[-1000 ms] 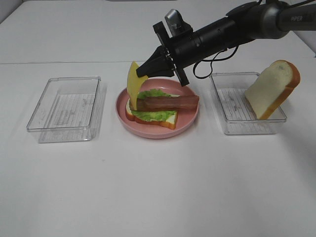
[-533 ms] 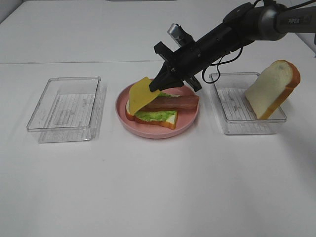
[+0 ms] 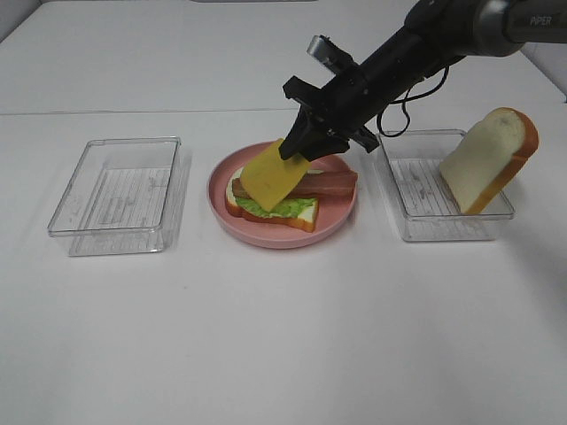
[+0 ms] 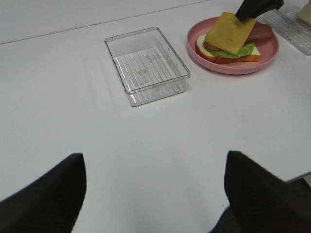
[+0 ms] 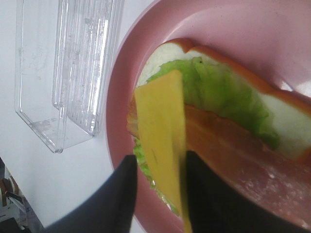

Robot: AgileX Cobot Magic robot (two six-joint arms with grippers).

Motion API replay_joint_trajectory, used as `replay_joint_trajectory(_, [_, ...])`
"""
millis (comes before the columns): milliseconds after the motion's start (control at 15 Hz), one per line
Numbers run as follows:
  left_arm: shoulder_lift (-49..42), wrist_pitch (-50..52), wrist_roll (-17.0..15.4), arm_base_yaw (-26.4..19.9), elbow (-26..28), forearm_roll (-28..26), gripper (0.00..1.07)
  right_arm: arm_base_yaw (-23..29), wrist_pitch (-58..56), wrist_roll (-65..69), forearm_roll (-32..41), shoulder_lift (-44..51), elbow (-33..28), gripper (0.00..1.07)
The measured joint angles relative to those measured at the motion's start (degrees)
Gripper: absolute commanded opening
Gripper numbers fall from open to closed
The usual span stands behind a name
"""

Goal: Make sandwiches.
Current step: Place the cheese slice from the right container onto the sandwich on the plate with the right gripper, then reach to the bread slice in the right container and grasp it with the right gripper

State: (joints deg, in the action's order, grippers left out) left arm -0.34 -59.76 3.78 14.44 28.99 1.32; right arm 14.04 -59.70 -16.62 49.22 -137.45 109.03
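On the pink plate [image 3: 266, 235] lies the sandwiches' lower stack: a bread slice [image 3: 301, 217] topped with green lettuce [image 3: 283, 207] and brown bacon [image 3: 332, 181]. A yellow cheese slice [image 3: 275, 175] slants over the stack, its upper edge between the fingers of my right gripper [image 3: 299, 147]. In the right wrist view the cheese [image 5: 160, 131] rests against one finger [image 5: 206, 194], while a thin gap separates it from the other finger [image 5: 127, 194]. A second bread slice [image 3: 489, 159] leans in the right tray [image 3: 416, 226]. My left gripper [image 4: 153, 160] hangs open over bare table, nothing between its fingers.
A clear plastic tray [image 3: 120, 197] stands left of the plate, with nothing in it. The right arm [image 3: 416, 44] reaches in from the top right, above the plate's far side. A seam crosses the white table [image 3: 283, 336] behind the plate.
The right gripper has swung the cheese from upright at the plate's left side down into a slant over the bacon and lettuce. Its jaws have parted slightly. The left arm has not moved.
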Motion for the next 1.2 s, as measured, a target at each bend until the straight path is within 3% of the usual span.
replay_joint_trajectory(133, [0.0, 0.0, 0.0, 0.0, 0.0, 0.0, 0.74, 0.0, 0.0, 0.0, -0.1, 0.0, 0.0, 0.56])
replay_joint_trajectory(467, [0.0, 0.0, 0.0, 0.0, 0.0, 0.0, 0.74, 0.0, -0.2, 0.0, -2.7, 2.8, 0.0, 0.68])
replay_joint_trajectory(667, [0.0, 0.0, 0.0, 0.0, 0.0, 0.0, 0.74, 0.0, -0.4, 0.0, -7.6, 6.4, 0.0, 0.69])
replay_joint_trajectory(867, [0.0, 0.0, 0.0, 0.0, 0.0, 0.0, 0.74, 0.0, -1.0, 2.5, -17.6, 11.6, 0.1, 0.69])
replay_joint_trajectory(933, [0.0, 0.0, 0.0, 0.0, 0.0, 0.0, 0.74, 0.0, -1.1, 7.2, -27.7, 16.0, 0.1, 0.69])
replay_joint_trajectory(1067, [0.0, 0.0, 0.0, 0.0, 0.0, 0.0, 0.74, -0.6, -1.7, 13.9, -37.9, 20.1, 0.1, 0.69])
replay_joint_trajectory(1200, [0.0, 0.0, 0.0, 0.0, 0.0, 0.0, 0.74, -3.0, -2.9, 16.2, -41.1, 22.5, 0.1, 0.69])
